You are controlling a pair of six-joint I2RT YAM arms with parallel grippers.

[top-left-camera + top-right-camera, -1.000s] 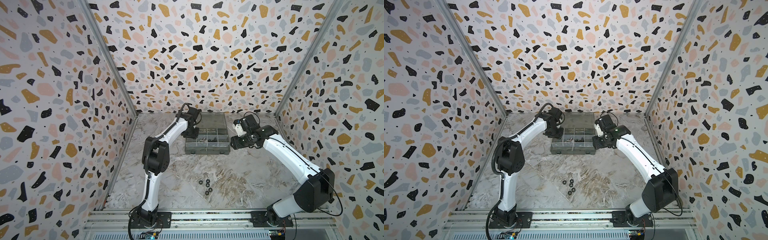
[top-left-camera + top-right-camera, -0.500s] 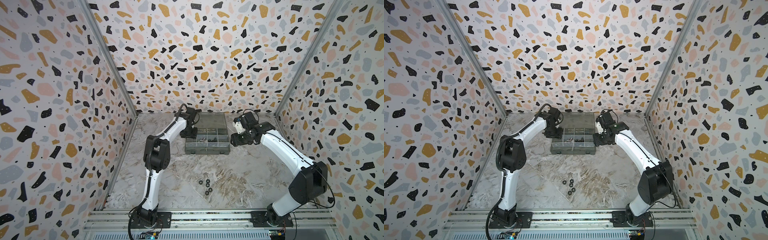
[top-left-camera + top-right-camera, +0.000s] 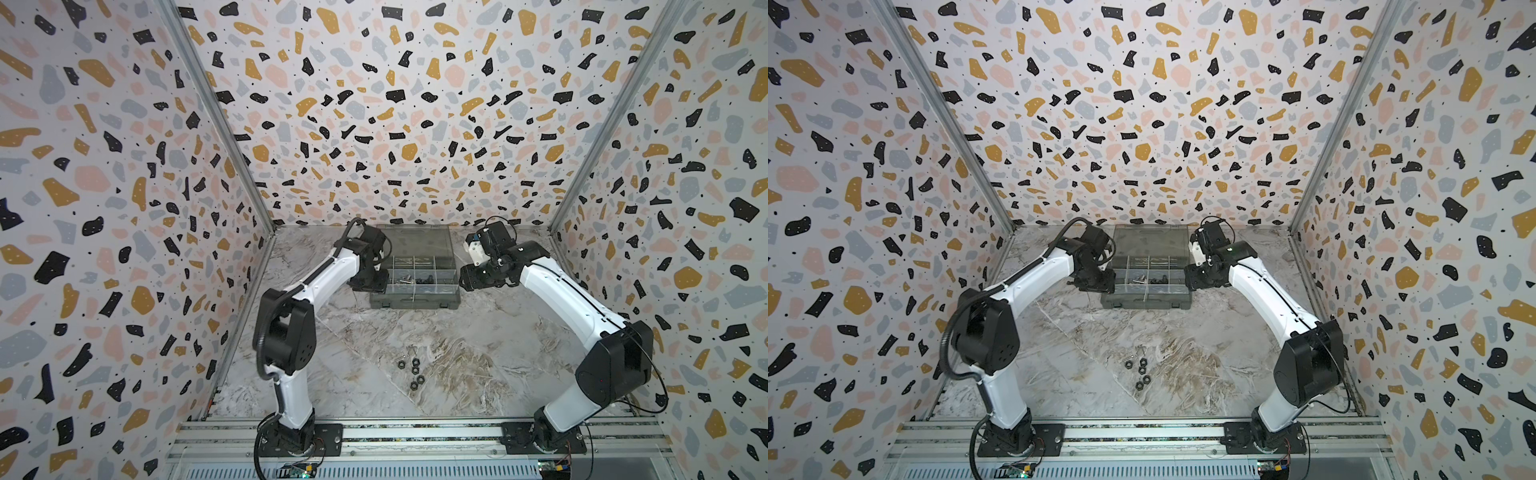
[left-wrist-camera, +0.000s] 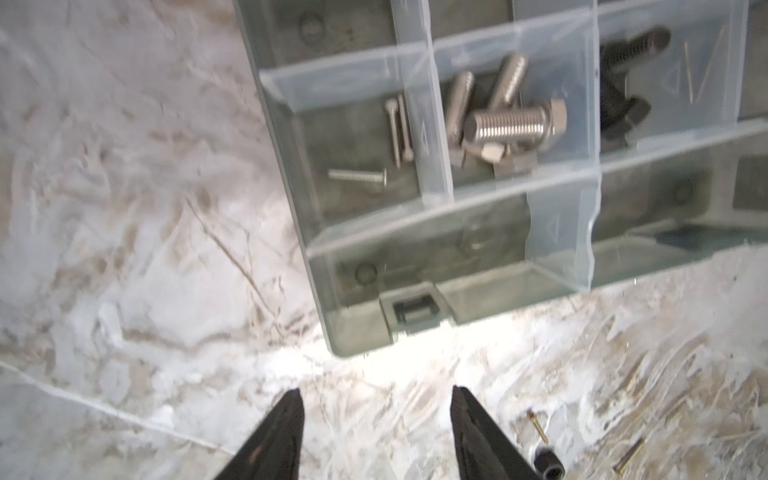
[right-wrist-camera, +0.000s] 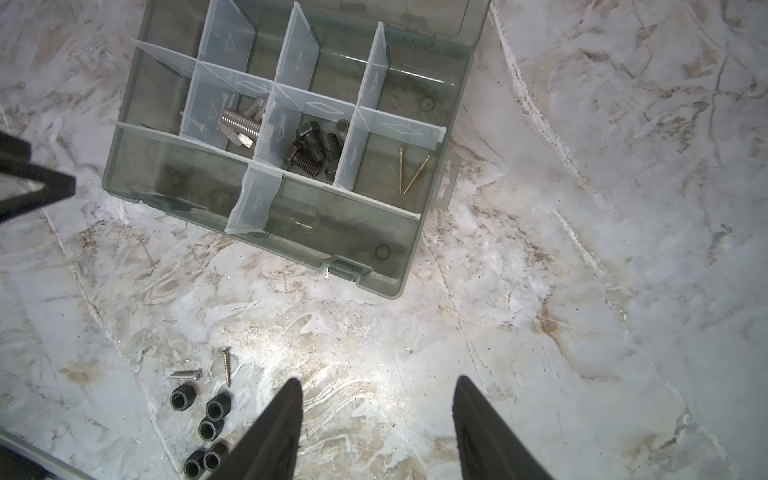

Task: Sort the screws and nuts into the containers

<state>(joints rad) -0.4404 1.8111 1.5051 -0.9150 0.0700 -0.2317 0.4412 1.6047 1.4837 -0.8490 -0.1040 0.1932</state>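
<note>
Left gripper [image 4: 376, 395] hovering jaws apart beside box [image 3: 415, 301], right gripper [image 5: 378, 384] hovering jaws apart, nuts [image 3: 414, 370] lying lower centre in both top views

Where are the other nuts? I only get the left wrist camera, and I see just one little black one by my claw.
Observer: Five black nuts in all lie loose together on the table, apart from the organiser box.
Operator: Is the other claw holding something?
Observer: No, the right gripper is open and empty.
Operator: Is the lid shut?
Observer: No, the lid lies open behind the box.
</note>
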